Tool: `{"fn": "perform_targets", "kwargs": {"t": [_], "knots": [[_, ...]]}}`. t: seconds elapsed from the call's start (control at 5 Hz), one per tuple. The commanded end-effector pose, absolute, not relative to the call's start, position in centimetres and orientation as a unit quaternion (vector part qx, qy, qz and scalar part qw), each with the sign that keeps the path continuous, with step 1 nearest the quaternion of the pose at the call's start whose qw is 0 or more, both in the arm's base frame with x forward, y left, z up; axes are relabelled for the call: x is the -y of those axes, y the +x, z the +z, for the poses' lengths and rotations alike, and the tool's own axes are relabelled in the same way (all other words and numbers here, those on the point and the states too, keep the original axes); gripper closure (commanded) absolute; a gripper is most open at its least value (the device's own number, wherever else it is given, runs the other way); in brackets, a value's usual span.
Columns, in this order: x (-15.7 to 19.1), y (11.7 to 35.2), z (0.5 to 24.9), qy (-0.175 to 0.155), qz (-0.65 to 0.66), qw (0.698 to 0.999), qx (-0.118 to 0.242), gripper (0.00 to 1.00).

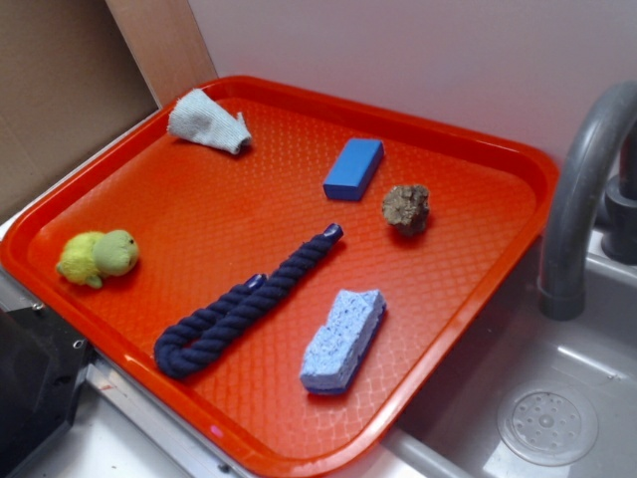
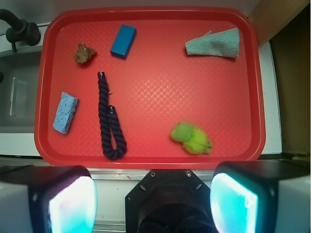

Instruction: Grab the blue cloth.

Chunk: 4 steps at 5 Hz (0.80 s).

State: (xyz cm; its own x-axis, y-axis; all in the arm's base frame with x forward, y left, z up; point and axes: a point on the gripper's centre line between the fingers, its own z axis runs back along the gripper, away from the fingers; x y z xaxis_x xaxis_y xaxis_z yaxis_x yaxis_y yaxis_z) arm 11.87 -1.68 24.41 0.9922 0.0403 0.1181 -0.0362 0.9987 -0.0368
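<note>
Far beyond the spread jaws, blue cloth (image 2: pixel 214 43) lies untouched.

**Tray contents, exterior view**

Red tray (image 1: pixel 478 134) sat beside sink (image 1: pixel 557 418) w/ grey faucet (image 1: pixel 577 199). Blue cloth (image 1: pixel 207 121) lay crumpled at far corner. Blue block (image 1: pixel 353 168) and brown lump (image 1: pixel 406 208) sat mid-tray, apart. Navy rope (image 1: pixel 244 302) ran diagonally; light-blue sponge (image 1: pixel 342 340) just beside it. Green plush toy (image 1: pixel 98 257) near left edge.
</note>
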Motion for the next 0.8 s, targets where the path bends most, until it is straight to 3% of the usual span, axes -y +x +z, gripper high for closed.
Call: {"fn": "perform_targets", "kwargs": {"t": [0.0, 0.2, 0.4, 0.6], "knots": [[1.7, 11.9, 24.4, -0.017, 0.019, 0.998, 0.060, 0.00], [0.1, 16.8, 23.0, -0.006, 0.114, 0.986, 0.122, 0.00], [-1.9, 20.3, 21.6, 0.050, 0.232, 0.956, 0.171, 0.00], [-3.9, 22.6, 19.9, 0.057, 0.352, 0.915, 0.190, 0.00]]}}
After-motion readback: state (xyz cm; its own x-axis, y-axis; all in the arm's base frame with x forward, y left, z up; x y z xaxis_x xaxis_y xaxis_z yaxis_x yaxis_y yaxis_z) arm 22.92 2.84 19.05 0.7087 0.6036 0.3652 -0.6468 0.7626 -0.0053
